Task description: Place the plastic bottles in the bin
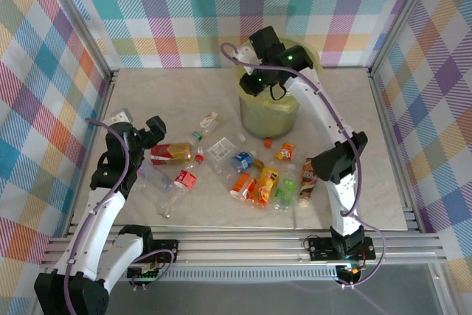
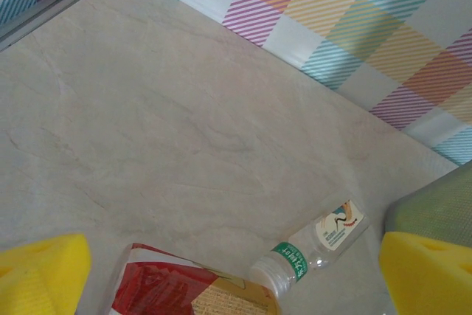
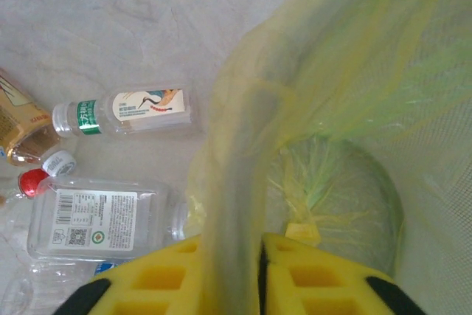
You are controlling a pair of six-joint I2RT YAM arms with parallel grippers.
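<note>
The pale green bin (image 1: 270, 116) with its yellowish bag stands at the back of the table. My right gripper (image 1: 255, 83) is shut on its near-left rim. In the right wrist view the yellow pads (image 3: 162, 279) pinch the rim and bag (image 3: 234, 182) at my right gripper (image 3: 258, 256). Several plastic bottles lie in front of the bin, among them a red-and-gold one (image 1: 171, 153), a blue one (image 1: 242, 161) and a green one (image 1: 285, 193). My left gripper (image 1: 155, 132) hangs open over the red-and-gold bottle (image 2: 199, 293), with its fingers (image 2: 40, 274) spread wide.
A small clear bottle with a green band (image 2: 317, 245) lies just beyond the red-and-gold one, near the bin's wall (image 2: 435, 201). A clear bottle with a white label (image 3: 103, 219) lies against the bin's foot. Metal frame rails (image 1: 383, 130) and checked walls enclose the table.
</note>
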